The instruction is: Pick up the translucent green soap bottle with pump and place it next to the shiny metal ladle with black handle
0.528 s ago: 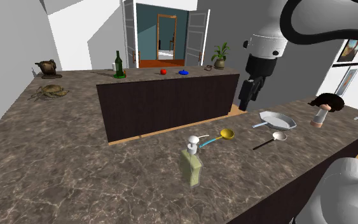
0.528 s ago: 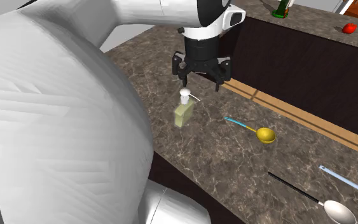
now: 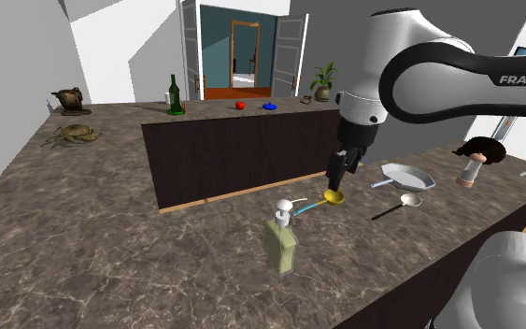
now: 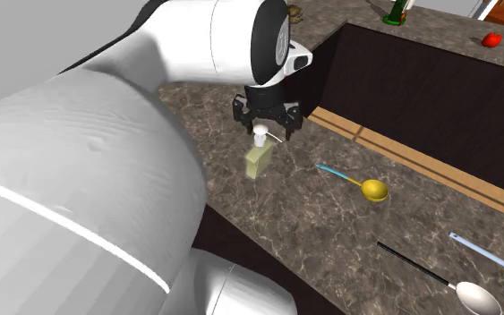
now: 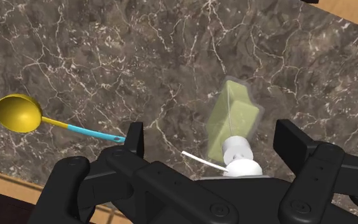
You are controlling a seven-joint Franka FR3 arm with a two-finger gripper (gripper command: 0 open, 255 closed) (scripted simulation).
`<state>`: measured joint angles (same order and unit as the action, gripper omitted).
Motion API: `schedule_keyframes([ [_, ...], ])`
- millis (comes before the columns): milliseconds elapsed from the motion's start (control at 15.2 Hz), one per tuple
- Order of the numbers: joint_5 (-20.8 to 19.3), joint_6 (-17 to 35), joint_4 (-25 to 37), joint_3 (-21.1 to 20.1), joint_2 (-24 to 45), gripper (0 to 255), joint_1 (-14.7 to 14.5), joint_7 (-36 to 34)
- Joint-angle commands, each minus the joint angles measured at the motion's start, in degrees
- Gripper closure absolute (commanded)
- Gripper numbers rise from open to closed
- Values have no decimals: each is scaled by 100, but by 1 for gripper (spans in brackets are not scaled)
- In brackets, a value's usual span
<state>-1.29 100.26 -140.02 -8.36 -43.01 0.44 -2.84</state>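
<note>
Translucent green boxy soap bottle [image 5: 233, 118] stands on veined marble counter [image 5: 107, 51] beneath the spread-open claw [image 4: 264, 124].

Dark brown marbled countertop [image 3: 111, 224] laced with thin white veins. The soap bottle [image 3: 282, 245] is a pale, see-through yellow-green with a white pump. The scoop [image 3: 332, 197] has a yellow bowl and a light blue handle. The ladle [image 3: 403, 203] has a silvery bowl and a black handle. The pan [image 3: 407, 175] is pale grey with a blue handle. The arm [image 3: 438, 70] is white with dark joints, and its gripper [image 5: 210, 129] is all black. Along the surface's far edge are a dark green tall bottle [image 3: 174, 96], a small red thing [image 3: 240, 106] and a small blue thing [image 3: 270, 107].
</note>
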Motion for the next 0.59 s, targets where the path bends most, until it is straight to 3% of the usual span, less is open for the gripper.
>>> schedule_keyframes([
  [0, 41, 398, -280, -166, 79, 0, -24, -213],
  [528, 46, 2098, -1008, -906, 977, 0, -8, -1150],
])
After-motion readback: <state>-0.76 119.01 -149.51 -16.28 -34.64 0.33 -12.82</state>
